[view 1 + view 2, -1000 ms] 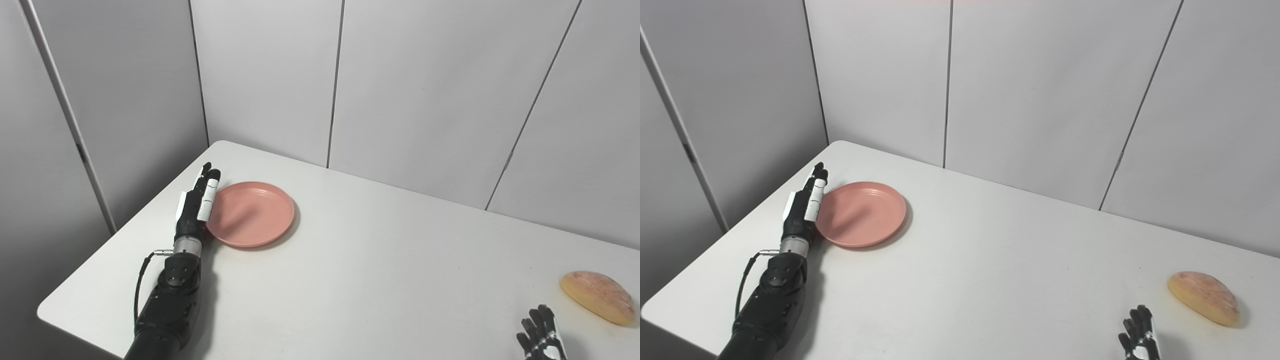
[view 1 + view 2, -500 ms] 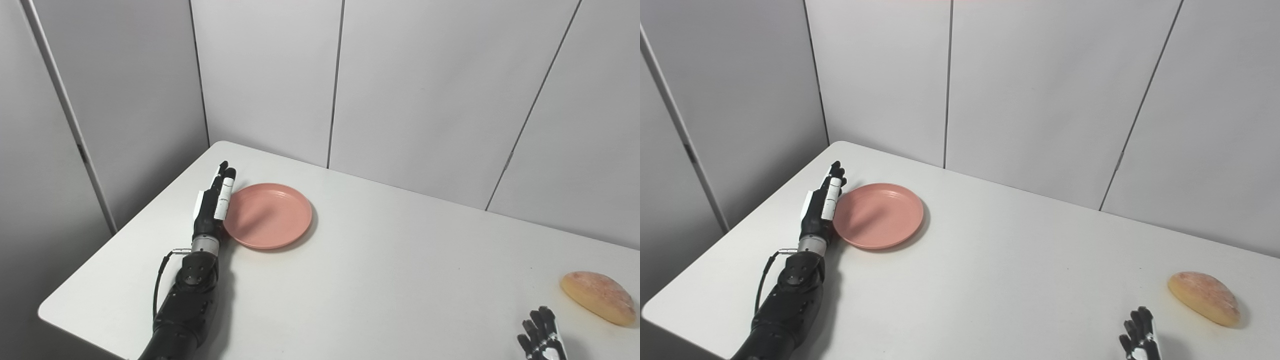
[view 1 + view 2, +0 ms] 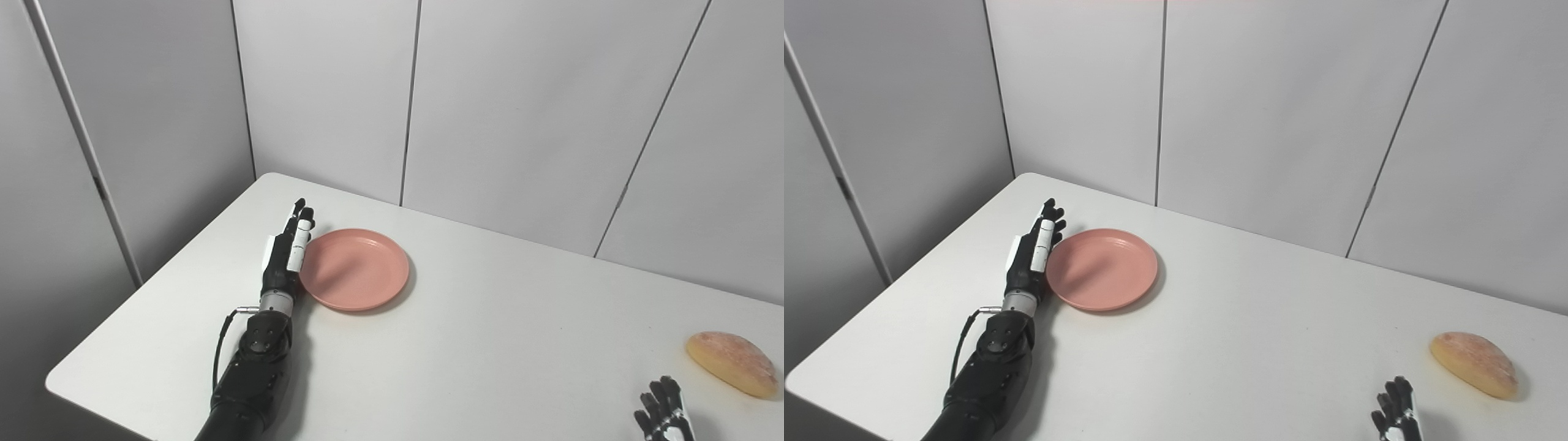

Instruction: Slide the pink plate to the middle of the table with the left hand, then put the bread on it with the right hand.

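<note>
Left eye view: your left robot hand (image 3: 288, 257), fingers straight and grasping nothing, is pressing the pink plate (image 3: 355, 269) from its left-edge side; tabletop (image 3: 490, 343) middle is lying rightward.

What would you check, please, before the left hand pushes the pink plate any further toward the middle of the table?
1. Left hand flat against the left rim of the pink plate, fingers straight: ok.
2. Plate lies flat on the table: ok.
3. Path to the plate's right free of things: ok.
4. Plate at the middle: not ok, it sits well left of it.
5. Bread out of the push line, near the right edge: ok.
6. Right hand waiting low beside the bread, holding nothing: ok, though only its fingers show at the picture's bottom edge.
</note>
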`<state>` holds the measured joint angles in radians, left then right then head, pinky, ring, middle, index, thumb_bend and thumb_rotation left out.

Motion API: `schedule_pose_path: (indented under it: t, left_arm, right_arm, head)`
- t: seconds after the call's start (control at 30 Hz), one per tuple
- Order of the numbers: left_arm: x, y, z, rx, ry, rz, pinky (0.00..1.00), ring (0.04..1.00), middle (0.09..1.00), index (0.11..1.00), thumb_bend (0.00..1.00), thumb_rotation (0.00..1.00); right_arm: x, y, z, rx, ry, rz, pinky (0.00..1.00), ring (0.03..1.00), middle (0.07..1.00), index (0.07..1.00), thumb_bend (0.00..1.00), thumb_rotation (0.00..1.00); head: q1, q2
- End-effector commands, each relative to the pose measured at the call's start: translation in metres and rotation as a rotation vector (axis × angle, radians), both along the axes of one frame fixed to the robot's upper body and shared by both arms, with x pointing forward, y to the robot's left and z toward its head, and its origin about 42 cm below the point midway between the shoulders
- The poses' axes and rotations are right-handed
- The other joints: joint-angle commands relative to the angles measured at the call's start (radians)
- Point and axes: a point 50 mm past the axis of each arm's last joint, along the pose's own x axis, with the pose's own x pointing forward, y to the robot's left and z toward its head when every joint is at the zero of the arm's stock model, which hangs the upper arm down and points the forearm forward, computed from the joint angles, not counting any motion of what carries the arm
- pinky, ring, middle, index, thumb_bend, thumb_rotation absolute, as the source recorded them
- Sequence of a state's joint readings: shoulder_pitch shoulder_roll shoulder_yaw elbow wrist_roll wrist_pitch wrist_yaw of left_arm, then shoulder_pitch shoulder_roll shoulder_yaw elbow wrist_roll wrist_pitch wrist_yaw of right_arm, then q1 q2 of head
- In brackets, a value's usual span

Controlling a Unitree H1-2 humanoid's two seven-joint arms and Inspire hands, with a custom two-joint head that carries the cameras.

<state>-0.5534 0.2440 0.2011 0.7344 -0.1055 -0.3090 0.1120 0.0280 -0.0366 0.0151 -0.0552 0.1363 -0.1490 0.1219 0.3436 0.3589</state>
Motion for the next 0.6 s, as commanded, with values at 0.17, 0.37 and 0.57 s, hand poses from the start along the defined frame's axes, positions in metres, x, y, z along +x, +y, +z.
schedule_pose_path:
  t: [0.17, 0.37, 0.57]
  left_arm:
    - [0.001, -0.026, 0.000, -0.088, -0.008, -0.059, 0.95, 0.922, 0.925, 0.921, 0.75, 1.00]
    - [0.002, -0.036, -0.001, -0.092, -0.004, -0.083, 0.93, 0.901, 0.906, 0.908, 0.76, 1.00]
    - [0.002, -0.045, 0.000, -0.077, 0.017, -0.113, 0.91, 0.902, 0.903, 0.906, 0.77, 1.00]
  right_arm:
    - [0.002, 0.002, 0.009, 0.029, -0.034, -0.009, 1.00, 1.000, 1.000, 1.000, 0.63, 0.88]
    - [0.001, 0.002, 0.010, 0.009, -0.035, -0.006, 1.00, 1.000, 1.000, 1.000, 0.62, 0.91]
    - [0.001, 0.003, 0.011, 0.000, -0.045, -0.008, 1.00, 1.000, 1.000, 1.000, 0.58, 0.92]
  head:
    - [-0.003, 0.005]
    - [-0.017, 0.011]
    - [-0.036, 0.015]
